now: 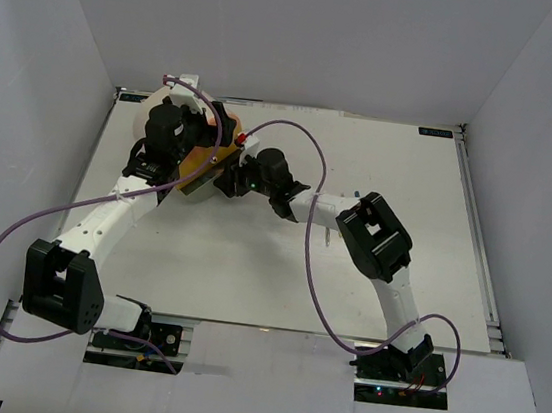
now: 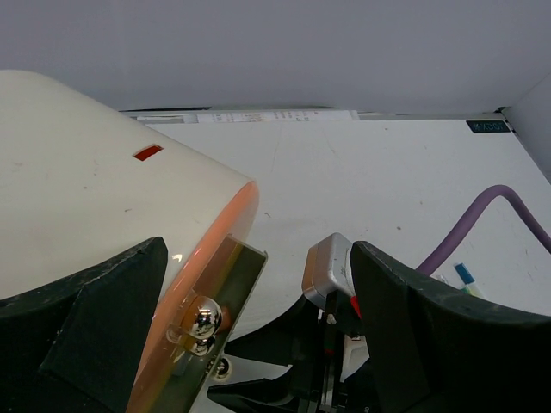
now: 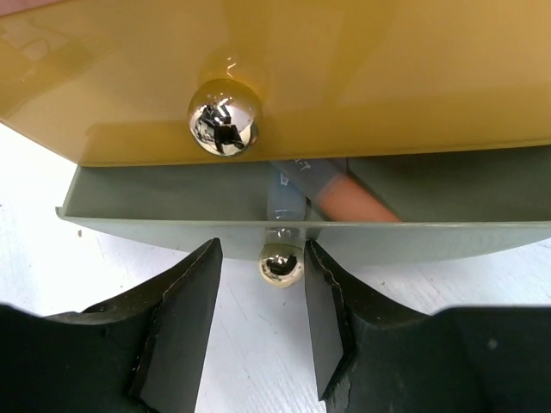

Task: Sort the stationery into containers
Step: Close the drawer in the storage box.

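A pale green drawer (image 3: 172, 200) of the cream organizer (image 2: 103, 189) is standing open near the far left corner of the table (image 1: 381, 169), with an orange pen (image 3: 355, 203) and a pale bluish one (image 3: 288, 191) lying inside. The right gripper (image 3: 261, 258) is bracketing the drawer's brass knob (image 3: 281, 268), its fingers partly spread (a gap is showing on one side). A yellow drawer front (image 3: 387, 69) is sitting closed above. The left gripper (image 2: 258, 249) is hanging spread wide over the organizer's orange-rimmed face, with a purple cable (image 2: 469, 224) trailing beside it.
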